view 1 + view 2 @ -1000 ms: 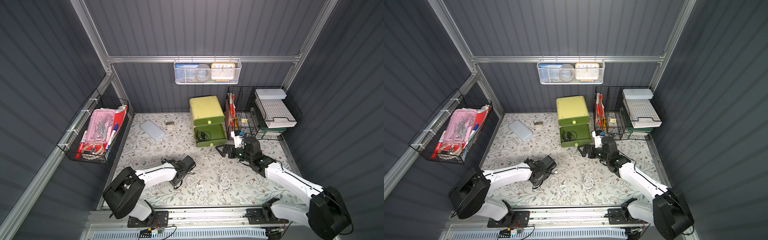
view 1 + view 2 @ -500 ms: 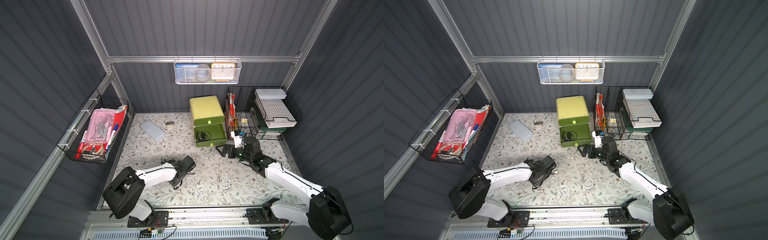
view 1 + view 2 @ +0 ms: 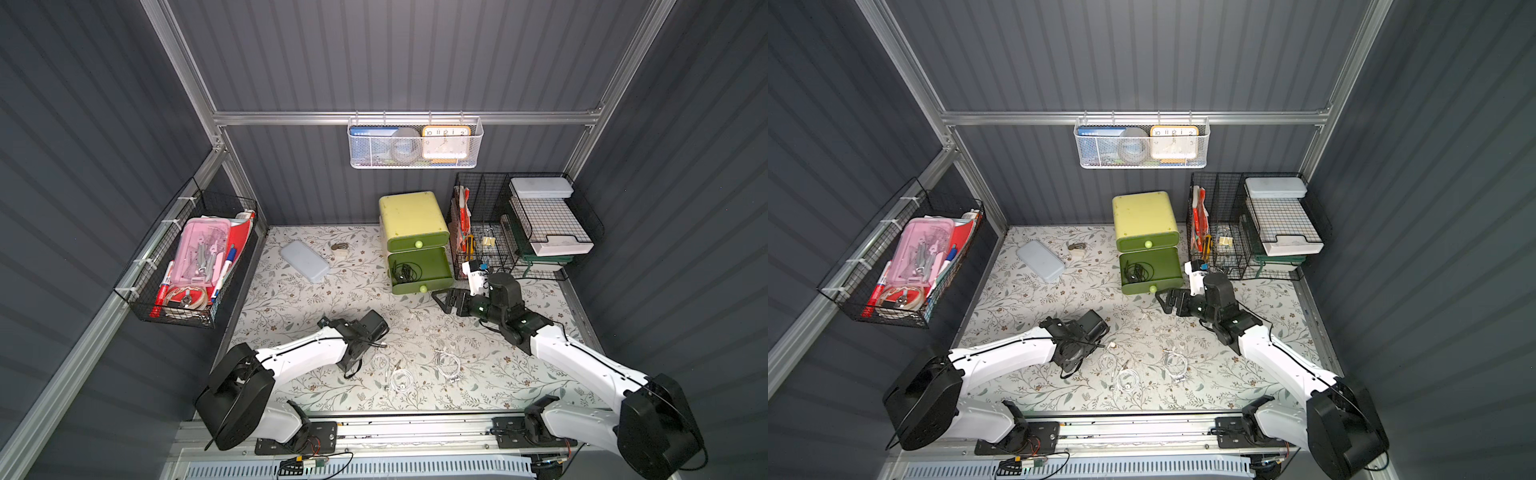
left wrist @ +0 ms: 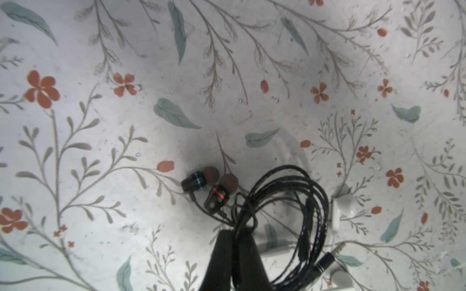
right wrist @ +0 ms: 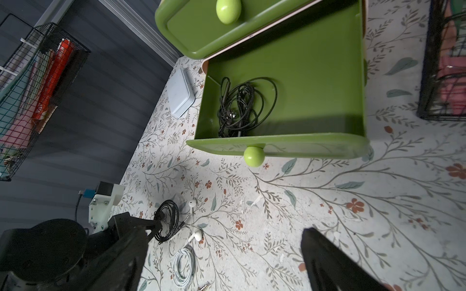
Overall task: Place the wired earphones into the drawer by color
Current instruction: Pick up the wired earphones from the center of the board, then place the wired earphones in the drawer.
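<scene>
Left gripper point(image 4: 235, 233) pinched shut on black earphones point(image 4: 287, 201), low over floral mat point(image 4: 100, 100); arm stretched low. Right gripper point(image 3: 442, 301) jaws wide, nothing held, beside open lower drawer point(image 3: 434, 266) holding another black coil point(image 3: 404, 272). White earphones point(image 3: 448, 365) loose on mat. Grey ribbed walls point(image 3: 374, 62).

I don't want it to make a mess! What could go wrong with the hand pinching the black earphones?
The left hand pinches only a few strands of the black earphones, so the coil might unwind or slip when lifted. The white earphones lie right beside it, seemingly partly under that coil, and could get dragged along. Dangling earbuds might snag the front wall of the open drawer.
</scene>
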### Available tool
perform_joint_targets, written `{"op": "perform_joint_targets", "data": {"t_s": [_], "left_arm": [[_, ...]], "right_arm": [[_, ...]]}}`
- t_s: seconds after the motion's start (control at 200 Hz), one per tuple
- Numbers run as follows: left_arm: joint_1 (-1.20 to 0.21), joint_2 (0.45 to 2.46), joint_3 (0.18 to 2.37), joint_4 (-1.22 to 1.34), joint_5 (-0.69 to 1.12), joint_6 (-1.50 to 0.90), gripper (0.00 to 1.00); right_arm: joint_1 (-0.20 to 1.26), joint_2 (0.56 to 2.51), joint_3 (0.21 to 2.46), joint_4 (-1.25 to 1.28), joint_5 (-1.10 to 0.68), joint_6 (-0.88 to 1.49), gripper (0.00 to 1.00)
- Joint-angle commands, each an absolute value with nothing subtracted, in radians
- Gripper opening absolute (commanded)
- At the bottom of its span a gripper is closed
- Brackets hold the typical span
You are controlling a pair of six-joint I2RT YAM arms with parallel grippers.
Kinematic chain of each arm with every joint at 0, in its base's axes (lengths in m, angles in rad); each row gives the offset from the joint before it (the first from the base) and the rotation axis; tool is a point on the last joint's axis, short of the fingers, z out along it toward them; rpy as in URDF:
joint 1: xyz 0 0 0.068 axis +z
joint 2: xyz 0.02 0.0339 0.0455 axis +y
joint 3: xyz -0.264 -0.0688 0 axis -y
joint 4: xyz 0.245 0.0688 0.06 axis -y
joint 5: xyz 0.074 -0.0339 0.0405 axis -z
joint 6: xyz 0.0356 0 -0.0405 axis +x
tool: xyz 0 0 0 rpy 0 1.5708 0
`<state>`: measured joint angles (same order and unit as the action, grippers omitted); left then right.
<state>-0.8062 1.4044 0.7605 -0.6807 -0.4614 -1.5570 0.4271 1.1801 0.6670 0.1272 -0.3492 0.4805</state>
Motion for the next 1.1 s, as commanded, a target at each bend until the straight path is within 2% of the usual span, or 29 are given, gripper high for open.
{"op": "perform_joint_targets", "data": {"t_s": [0.0,0.23,0.39,0.735,0.851,1.096], "left_arm": [[-0.810,1.365,0.808,-0.772,-0.526,-1.562,0.00],[-0.810,1.277,0.856,-0.775,-0.595,-1.480,0.00],[-0.811,1.198,0.877,-0.716,-0.624,-1.334,0.00],[-0.811,1.031,0.880,-0.404,-0.550,-0.922,0.00],[-0.810,1.041,0.902,-0.320,-0.487,-0.747,0.00],[-0.810,1.148,1.003,-0.200,-0.392,-0.582,0.00]], "right_arm": [[0.431,1.159,0.651,0.133,-0.332,0.468,0.99],[0.430,1.136,0.640,0.133,-0.301,0.462,0.99],[0.430,1.117,0.630,0.138,-0.281,0.460,0.99],[0.430,1.083,0.610,0.147,-0.258,0.448,0.99],[0.430,1.072,0.606,0.147,-0.223,0.439,0.99],[0.429,1.047,0.594,0.149,-0.190,0.437,0.99]]}}
